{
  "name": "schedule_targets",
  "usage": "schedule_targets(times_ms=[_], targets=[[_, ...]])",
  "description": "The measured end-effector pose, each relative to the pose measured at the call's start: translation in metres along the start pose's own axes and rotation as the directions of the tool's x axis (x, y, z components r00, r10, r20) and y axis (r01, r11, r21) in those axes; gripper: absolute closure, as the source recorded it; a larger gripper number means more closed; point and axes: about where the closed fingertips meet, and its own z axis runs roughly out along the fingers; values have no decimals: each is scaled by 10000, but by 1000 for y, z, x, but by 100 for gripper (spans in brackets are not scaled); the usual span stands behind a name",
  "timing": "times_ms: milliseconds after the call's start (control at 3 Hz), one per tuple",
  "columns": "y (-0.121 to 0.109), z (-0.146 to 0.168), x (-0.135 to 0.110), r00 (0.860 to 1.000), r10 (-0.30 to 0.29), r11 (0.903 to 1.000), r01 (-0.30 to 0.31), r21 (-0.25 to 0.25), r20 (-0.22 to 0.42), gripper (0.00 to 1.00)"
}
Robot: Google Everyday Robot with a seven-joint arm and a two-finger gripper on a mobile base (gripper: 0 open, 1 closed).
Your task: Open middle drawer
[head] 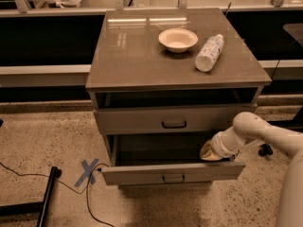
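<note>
The middle drawer (142, 174) is pulled out from the grey cabinet, showing its flat front, small black loop handle (173, 178) and dark shallow tray. My gripper (211, 152) is at the drawer's right end, just behind the front panel and over the inside of the tray. The white arm (265, 135) reaches in from the right. The drawer above (137, 121), with its own black handle, is closed. Only the floor is seen below the pulled-out drawer.
On the cabinet top (132, 56) stand a white bowl (178, 39) and a lying plastic bottle (209, 52). A blue tape cross (88, 171) and a black cable (90, 197) lie on the floor at left. A black stand leg (47, 193) is at the lower left.
</note>
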Motion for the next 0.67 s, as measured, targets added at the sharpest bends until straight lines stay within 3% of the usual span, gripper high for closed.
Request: schedule_targets(times_ms=[333, 667], targets=[[-5, 32, 17, 9998, -139, 9999, 138, -35, -157, 100], [-12, 54, 30, 9995, -199, 9998, 199, -35, -263, 100]])
